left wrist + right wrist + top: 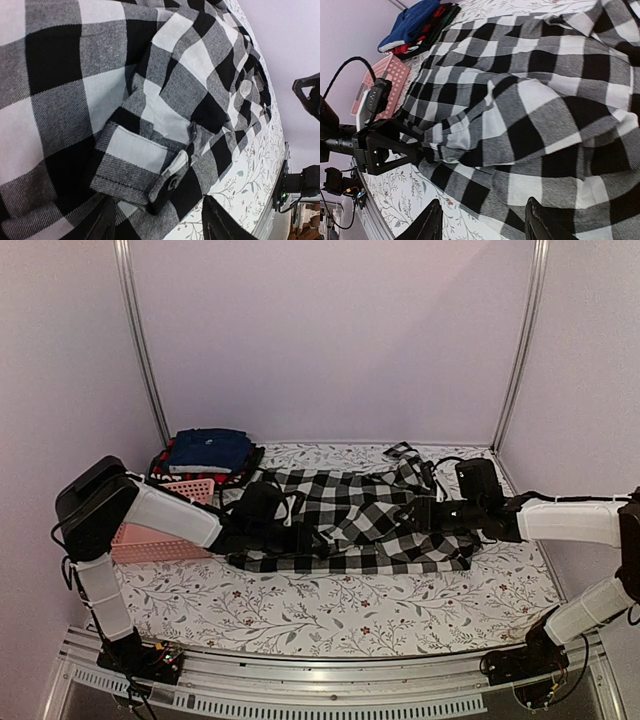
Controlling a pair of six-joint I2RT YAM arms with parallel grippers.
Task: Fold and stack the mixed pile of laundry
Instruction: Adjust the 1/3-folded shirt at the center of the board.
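Observation:
The black-and-white checked shirt (350, 520) lies spread across the middle of the table. My left gripper (300, 537) is open low over its left part; in the left wrist view (161, 225) a buttoned cuff (172, 182) lies between the spread fingers (105, 222). My right gripper (420, 515) is open over the shirt's right part and holds nothing; in the right wrist view (485, 225) it is over the shirt's near hem. Navy blue trousers (208, 450) lie folded on the red-and-black plaid piece (160, 466) at the back left. The black garment's lettering is hidden.
A pink slotted basket (150, 538) sits at the left, partly under my left arm, and shows in the right wrist view (387, 75). Walls enclose the back and sides. A metal rail (330, 680) runs along the near edge. Floral tablecloth (340, 605) shows in front of the shirt.

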